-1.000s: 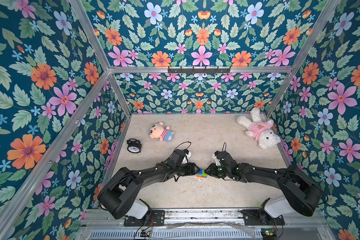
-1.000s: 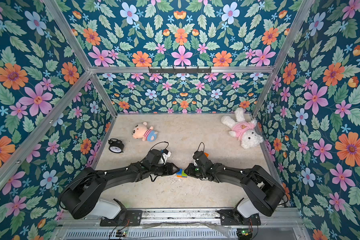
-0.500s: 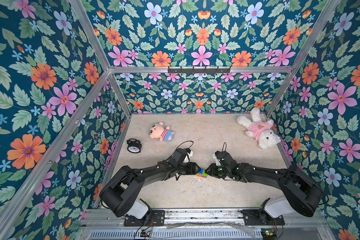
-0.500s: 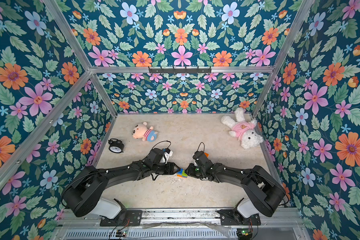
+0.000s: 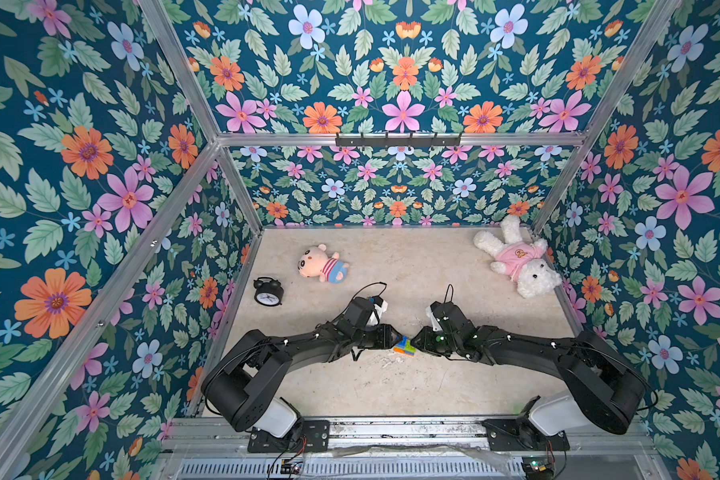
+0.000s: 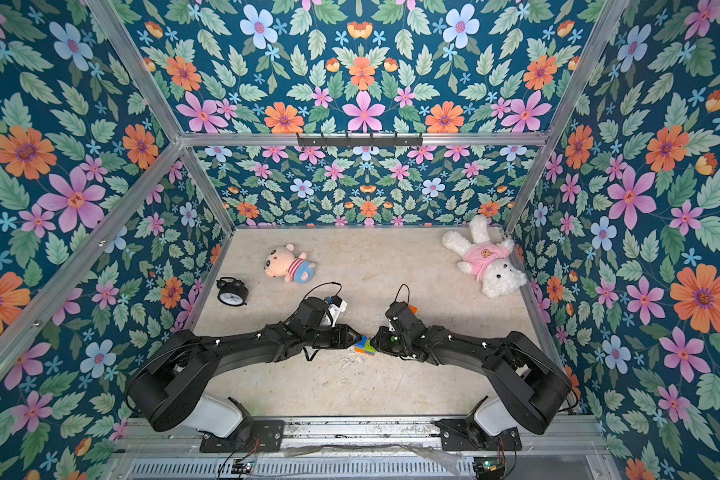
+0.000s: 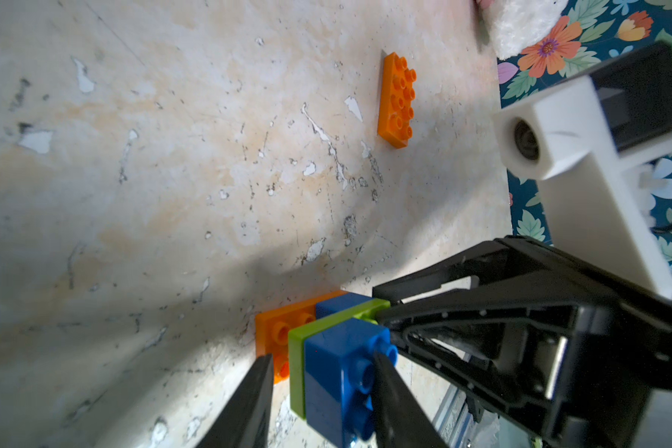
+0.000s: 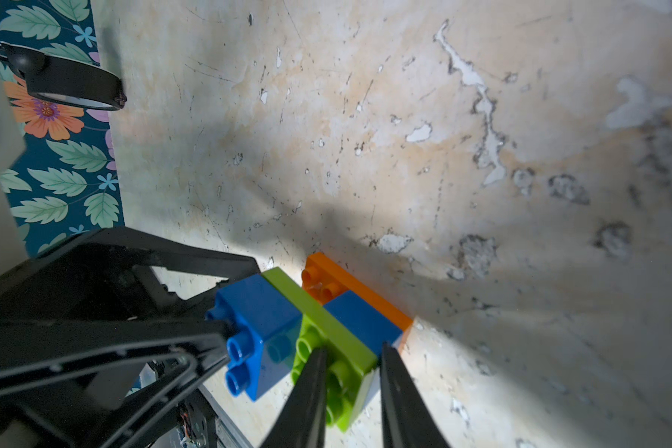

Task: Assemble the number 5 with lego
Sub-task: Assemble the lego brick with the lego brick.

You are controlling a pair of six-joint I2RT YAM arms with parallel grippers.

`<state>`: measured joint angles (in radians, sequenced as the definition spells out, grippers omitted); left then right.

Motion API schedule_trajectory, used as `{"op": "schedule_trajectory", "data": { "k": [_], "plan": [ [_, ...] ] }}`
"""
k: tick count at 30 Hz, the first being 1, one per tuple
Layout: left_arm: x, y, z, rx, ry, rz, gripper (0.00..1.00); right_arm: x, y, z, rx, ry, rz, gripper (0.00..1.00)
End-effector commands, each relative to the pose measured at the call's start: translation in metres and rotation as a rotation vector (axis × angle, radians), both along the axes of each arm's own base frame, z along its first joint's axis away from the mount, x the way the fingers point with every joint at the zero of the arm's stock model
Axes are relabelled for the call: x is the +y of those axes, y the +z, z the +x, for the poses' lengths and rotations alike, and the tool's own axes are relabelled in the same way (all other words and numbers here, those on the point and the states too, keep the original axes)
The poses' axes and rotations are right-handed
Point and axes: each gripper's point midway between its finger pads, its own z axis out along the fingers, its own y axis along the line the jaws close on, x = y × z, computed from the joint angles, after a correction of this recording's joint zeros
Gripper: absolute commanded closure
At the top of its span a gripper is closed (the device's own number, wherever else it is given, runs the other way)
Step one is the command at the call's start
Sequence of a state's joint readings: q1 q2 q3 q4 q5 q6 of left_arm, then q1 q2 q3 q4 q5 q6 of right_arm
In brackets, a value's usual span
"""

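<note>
Pressing the end blue brick (image 7: 338, 368) home looks like the step in hand. The left gripper (image 7: 321, 362) is clamped across it, and the right gripper (image 8: 354, 349) is closed on the lime-green brick (image 8: 326, 322) behind, though whether its pads also catch the blue below is hard to tell. To do it well, push straight along the studs, keep the blue offset, and brace the green against twisting. The unfinished number 5 (image 5: 404, 345) sits low at mid-table (image 5: 391, 257) between both arms. Farther off, the last orange brick (image 7: 396, 101) lies loose. No container shows; the clock (image 5: 268, 291), pink doll (image 5: 323, 266) and white bear (image 5: 516, 262) lie bare beyond.
</note>
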<state>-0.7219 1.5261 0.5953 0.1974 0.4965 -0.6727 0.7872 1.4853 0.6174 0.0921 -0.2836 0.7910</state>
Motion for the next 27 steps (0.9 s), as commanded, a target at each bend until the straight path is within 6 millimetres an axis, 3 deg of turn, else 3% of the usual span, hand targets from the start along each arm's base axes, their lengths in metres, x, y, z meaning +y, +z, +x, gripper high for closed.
{"op": "schedule_trajectory", "data": {
  "k": [1, 14, 19, 23, 27],
  "plan": [
    [0.046, -0.052, -0.028, 0.142, 0.039, 0.27, 0.59, -0.009, -0.014, -0.009, 0.041, 0.008, -0.06, 0.74],
    [0.045, -0.055, -0.027, 0.151, 0.052, 0.268, 0.68, -0.01, -0.016, -0.009, 0.043, 0.007, -0.068, 0.74],
    [0.038, -0.044, -0.026, 0.138, 0.039, 0.217, 0.62, -0.009, -0.011, -0.007, 0.033, 0.003, -0.063, 0.74],
    [0.028, -0.018, -0.014, 0.085, 0.053, 0.171, 0.55, -0.007, -0.006, -0.004, 0.019, 0.005, -0.06, 0.73],
    [0.025, -0.005, -0.002, 0.049, 0.083, 0.17, 0.46, -0.007, -0.01, -0.004, 0.025, 0.013, -0.073, 0.73]
  ]
}}
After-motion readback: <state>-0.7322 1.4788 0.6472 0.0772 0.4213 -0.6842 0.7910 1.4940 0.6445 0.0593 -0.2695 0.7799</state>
